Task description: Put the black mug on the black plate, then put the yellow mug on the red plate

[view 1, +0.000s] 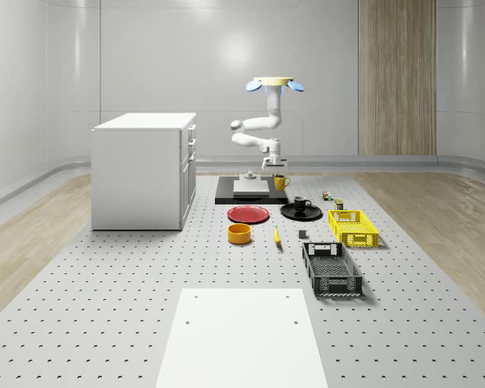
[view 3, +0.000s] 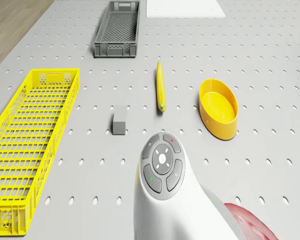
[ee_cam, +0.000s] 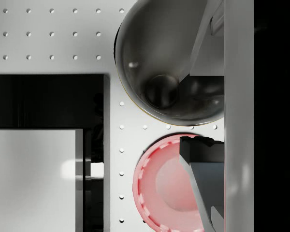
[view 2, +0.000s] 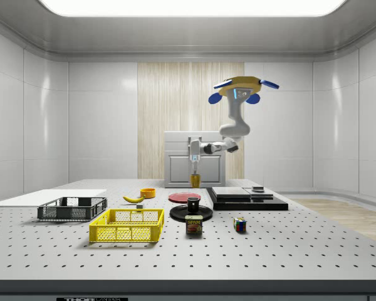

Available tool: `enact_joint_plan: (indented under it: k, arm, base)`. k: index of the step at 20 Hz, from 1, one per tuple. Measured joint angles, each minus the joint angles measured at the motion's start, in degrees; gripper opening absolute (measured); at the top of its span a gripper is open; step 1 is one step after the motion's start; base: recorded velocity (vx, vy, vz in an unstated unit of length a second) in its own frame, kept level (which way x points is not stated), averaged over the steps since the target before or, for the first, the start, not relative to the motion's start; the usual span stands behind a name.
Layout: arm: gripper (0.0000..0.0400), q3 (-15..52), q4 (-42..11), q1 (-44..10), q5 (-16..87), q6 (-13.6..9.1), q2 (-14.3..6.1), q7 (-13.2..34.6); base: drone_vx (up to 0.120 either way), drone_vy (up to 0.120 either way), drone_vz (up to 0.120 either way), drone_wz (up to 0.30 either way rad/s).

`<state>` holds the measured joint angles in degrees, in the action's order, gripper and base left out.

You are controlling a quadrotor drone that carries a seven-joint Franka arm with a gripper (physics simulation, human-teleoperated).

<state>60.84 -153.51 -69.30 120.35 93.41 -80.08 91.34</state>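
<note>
Pincer [view 2: 195, 174] clamps yellow mug [view 2: 195, 181] by its rim under hovering drone [view 2: 241, 88]; releasing now, you'd miss red plate [view 2: 184, 197], below and aside.

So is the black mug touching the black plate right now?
Touching. The side view shows the black mug standing on the black plate, no gap between them.
</note>
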Motion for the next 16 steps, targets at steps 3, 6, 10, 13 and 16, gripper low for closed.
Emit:
enact_joint_plan:
  k: [3, 6, 10, 13, 16]
  arm:
    - [0.011, 0.0, 0.0, 0.0, 0.0, 0.0, 0.0, 0.0]
    - [0.011, 0.0, 0.0, 0.0, 0.0, 0.1, -0.1, 0.0]
    - [0.011, 0.0, 0.0, -0.1, -0.1, 0.1, -0.1, 0.0]
    - [0.011, 0.0, 0.0, -0.1, -0.1, 0.1, -0.1, 0.1]
    - [0.011, 0.0, 0.0, -0.1, -0.1, 0.1, -0.2, 0.1]
  base:
    - [0.12, -0.12, 0.0, 0.0]
    - [0.12, -0.12, 0.0, 0.0]
    - [0.12, -0.12, 0.0, 0.0]
    - [0.12, -0.12, 0.0, 0.0]
    - [0.12, -0.12, 0.0, 0.0]
